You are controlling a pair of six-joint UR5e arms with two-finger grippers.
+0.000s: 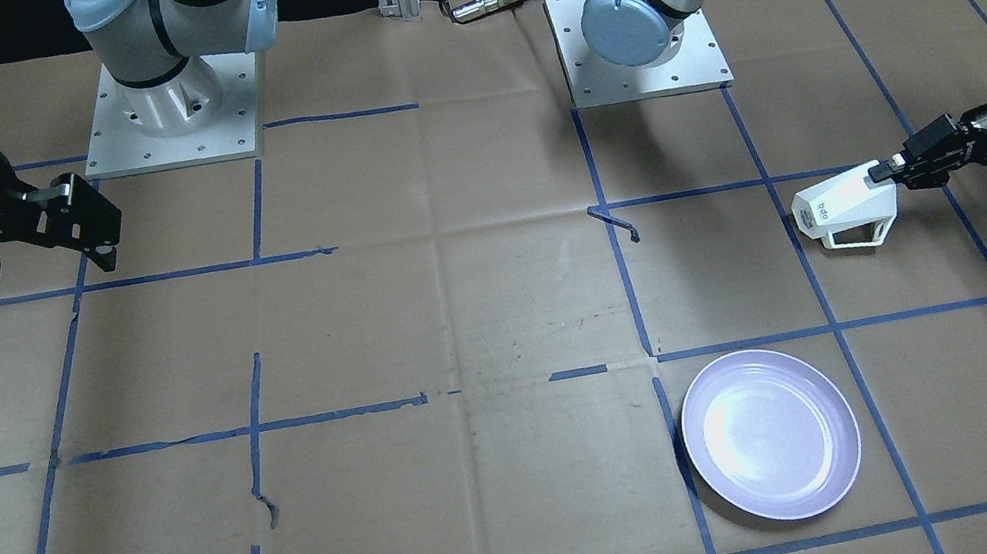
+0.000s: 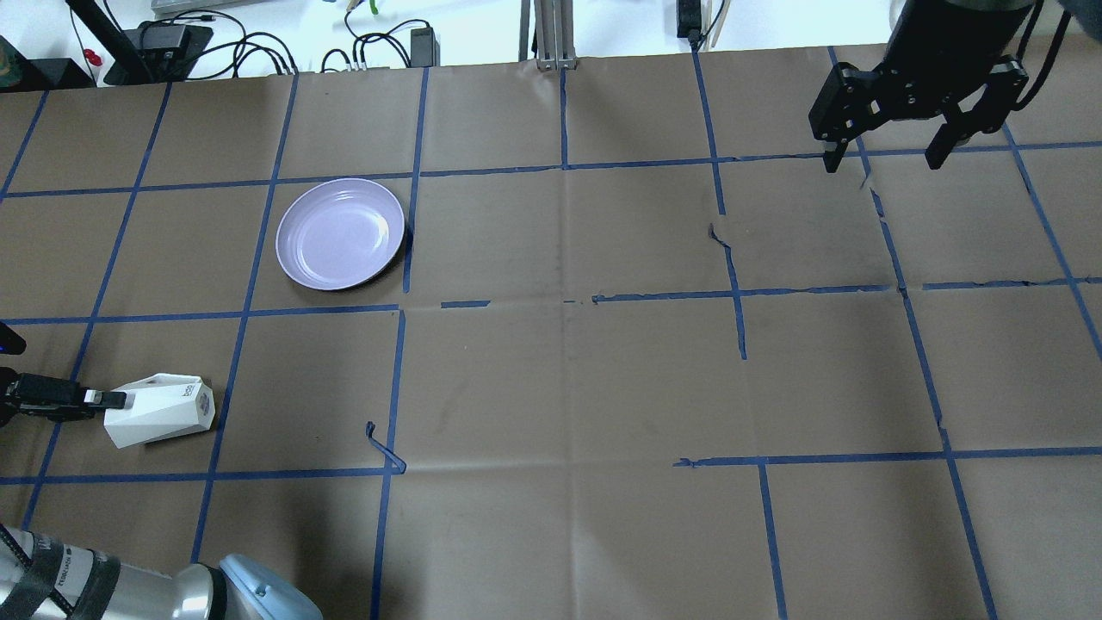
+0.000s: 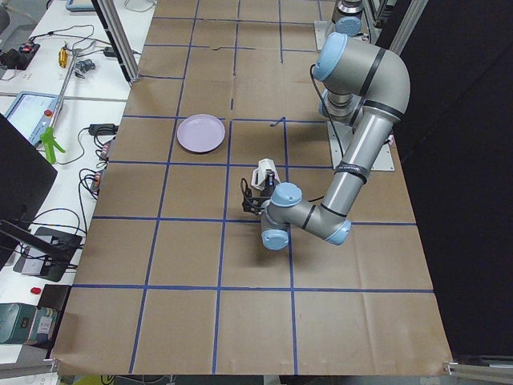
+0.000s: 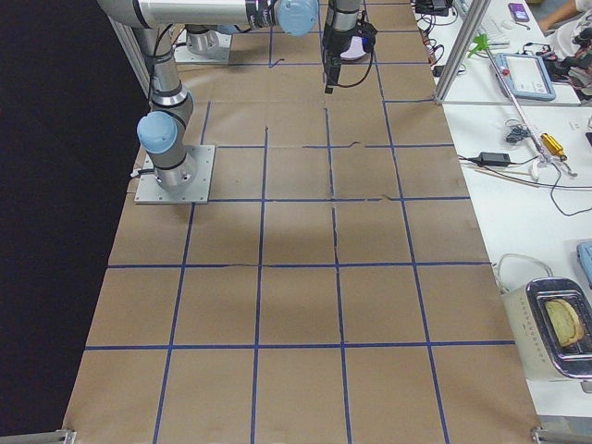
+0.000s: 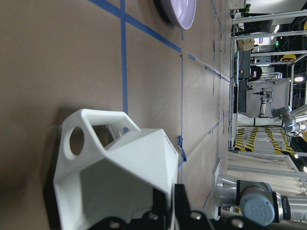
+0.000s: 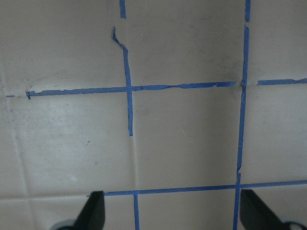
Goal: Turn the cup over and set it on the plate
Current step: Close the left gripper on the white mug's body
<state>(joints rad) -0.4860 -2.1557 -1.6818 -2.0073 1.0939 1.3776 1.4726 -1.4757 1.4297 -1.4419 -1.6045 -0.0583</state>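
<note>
The white faceted cup lies on its side near the table's left end, its handle toward the operators' side. My left gripper is closing on the cup's rim wall, reaching in level with the table. The cup also shows in the overhead view, the exterior left view and the left wrist view. I cannot tell whether it touches the paper. The lavender plate sits empty beyond the cup. My right gripper is open and empty, high over the far right.
Brown paper with a blue tape grid covers the table. A loose curl of tape sticks up to the right of the cup. The two arm bases stand at the robot's edge. An aluminium post stands at the far edge.
</note>
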